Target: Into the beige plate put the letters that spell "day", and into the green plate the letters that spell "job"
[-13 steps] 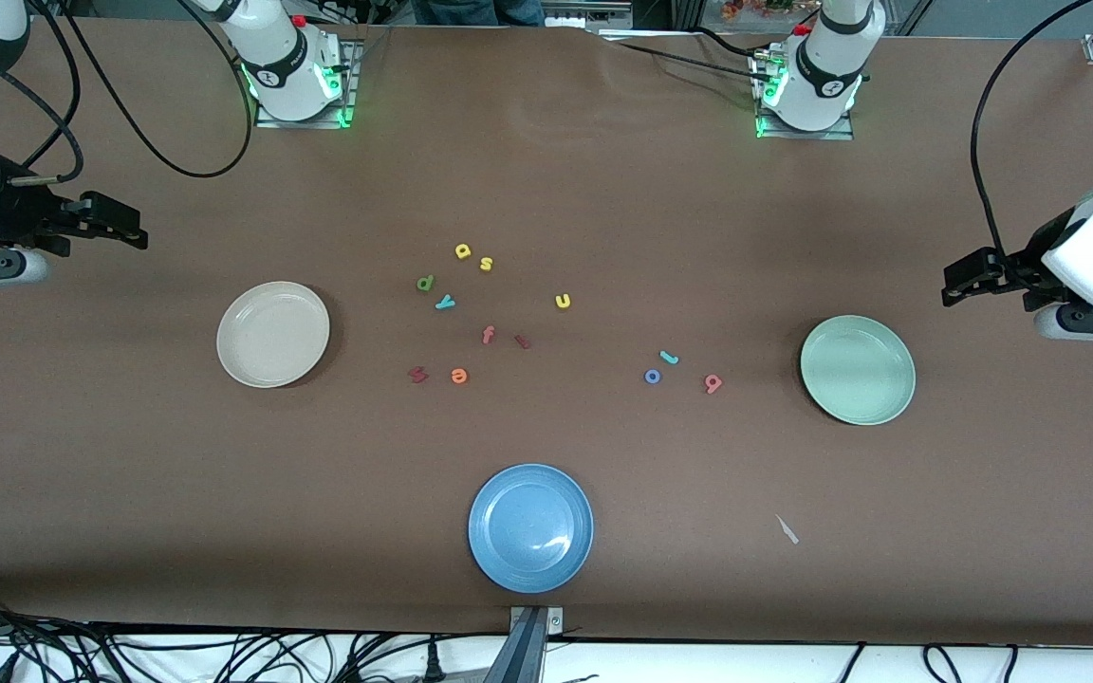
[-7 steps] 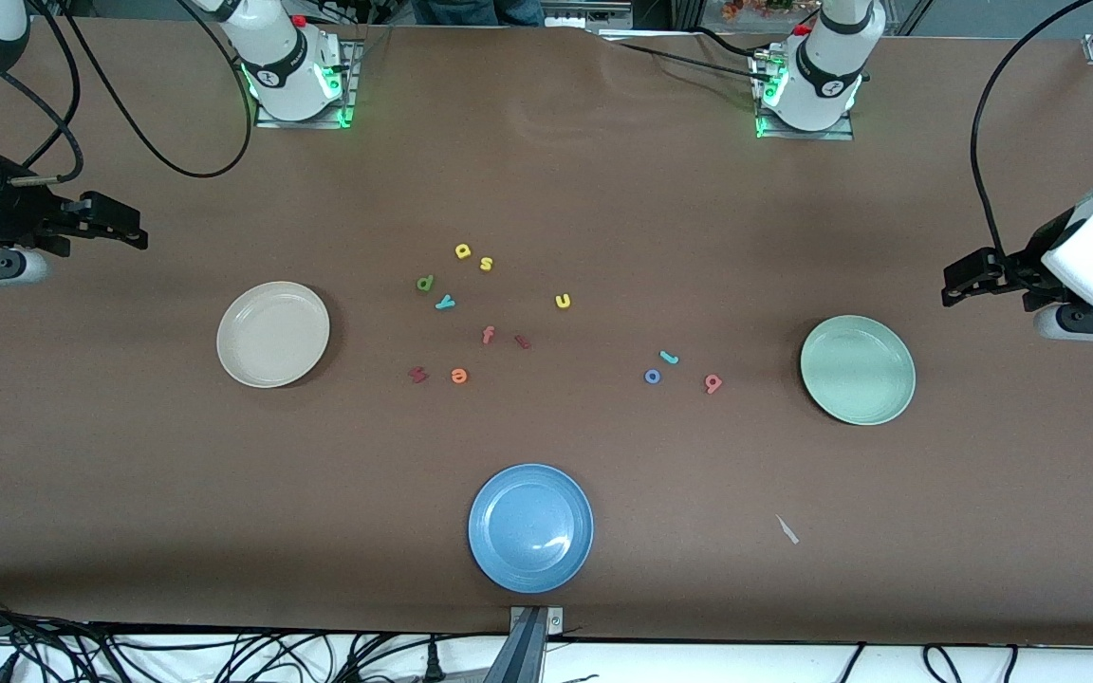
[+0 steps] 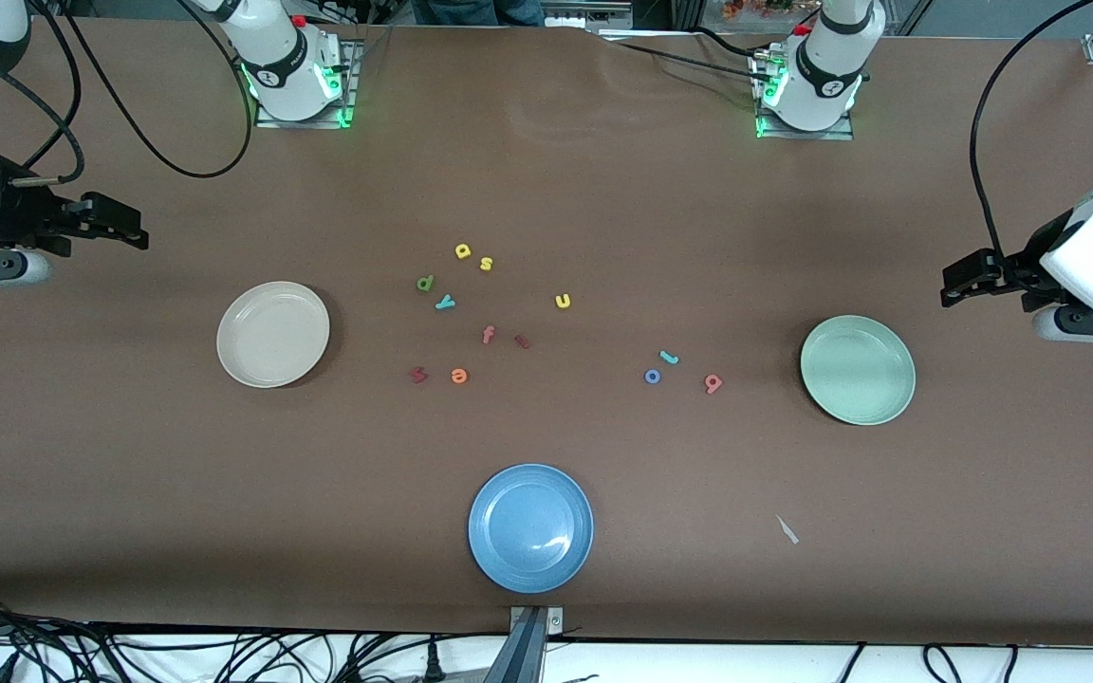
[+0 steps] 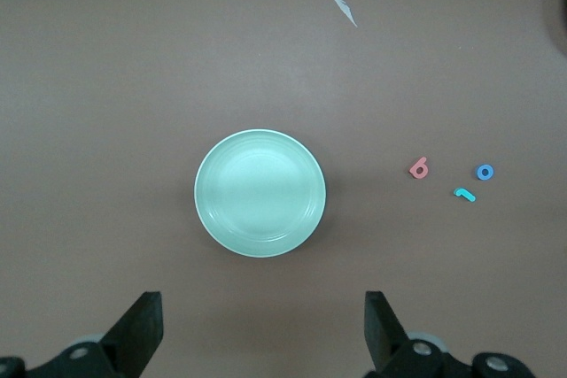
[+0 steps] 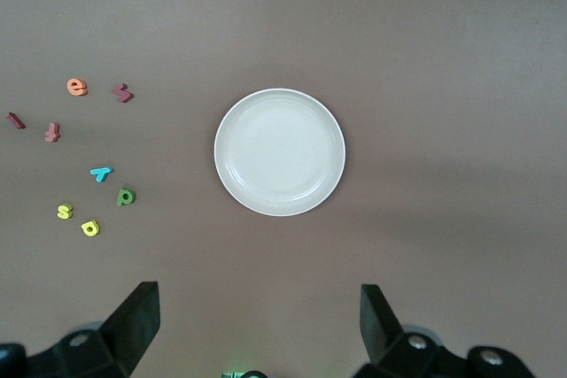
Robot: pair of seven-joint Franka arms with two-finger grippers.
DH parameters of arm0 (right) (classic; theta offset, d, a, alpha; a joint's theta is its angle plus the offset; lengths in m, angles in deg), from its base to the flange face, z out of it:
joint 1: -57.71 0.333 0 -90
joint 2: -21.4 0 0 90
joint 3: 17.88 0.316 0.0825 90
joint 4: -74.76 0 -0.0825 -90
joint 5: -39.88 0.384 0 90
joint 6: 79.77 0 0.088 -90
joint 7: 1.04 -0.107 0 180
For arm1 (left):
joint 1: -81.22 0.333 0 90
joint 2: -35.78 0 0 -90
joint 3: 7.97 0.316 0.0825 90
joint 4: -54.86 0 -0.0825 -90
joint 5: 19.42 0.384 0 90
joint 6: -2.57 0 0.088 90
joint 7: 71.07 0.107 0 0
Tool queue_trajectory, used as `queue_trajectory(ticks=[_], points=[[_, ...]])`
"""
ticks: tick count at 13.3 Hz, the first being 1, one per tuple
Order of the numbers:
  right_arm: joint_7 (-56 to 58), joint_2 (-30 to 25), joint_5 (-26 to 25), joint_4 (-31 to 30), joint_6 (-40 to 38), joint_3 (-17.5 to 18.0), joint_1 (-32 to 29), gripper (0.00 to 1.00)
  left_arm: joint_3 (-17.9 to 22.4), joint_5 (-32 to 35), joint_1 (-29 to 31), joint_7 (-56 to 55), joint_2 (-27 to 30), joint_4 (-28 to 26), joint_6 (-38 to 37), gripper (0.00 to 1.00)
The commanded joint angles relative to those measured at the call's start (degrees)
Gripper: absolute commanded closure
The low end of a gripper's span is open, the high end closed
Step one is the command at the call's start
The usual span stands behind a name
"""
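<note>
The beige plate lies empty toward the right arm's end. The green plate lies empty toward the left arm's end. Near the table's middle lie the yellow a, green d and teal y. Closer to the green plate lie the teal j, blue o and salmon b. My right gripper hangs open over bare table at its end. My left gripper hangs open over bare table beside the green plate.
An empty blue plate sits near the front edge. Other letters lie among the middle group: yellow s, yellow u, red f, orange e and two dark red ones. A small white scrap lies near the front.
</note>
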Motion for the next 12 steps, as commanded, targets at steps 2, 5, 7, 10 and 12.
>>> queue_trajectory(ticks=[2,5,7,10,12], points=[[0.8,-0.2,0.6,-0.1,-0.3,0.1,-0.2,0.0,0.0,-1.2,0.2,1.8,-0.2,0.7,-0.9,0.0],[0.8,-0.2,0.7,-0.1,-0.3,0.1,-0.2,0.0,0.0,-1.2,0.2,1.8,-0.2,0.2,-1.0,0.0],[0.8,-0.2,0.7,-0.1,-0.3,0.1,-0.2,0.0,-0.1,-1.2,0.2,1.8,-0.2,0.2,-1.0,0.0],[0.8,-0.3,0.7,-0.3,-0.3,0.1,-0.2,0.0,-0.1,-1.2,0.2,1.8,-0.1,0.2,-1.0,0.0],[0.8,-0.3,0.7,-0.3,-0.2,0.1,-0.2,0.0,-0.1,-1.2,0.2,1.7,-0.1,0.2,-1.0,0.0]])
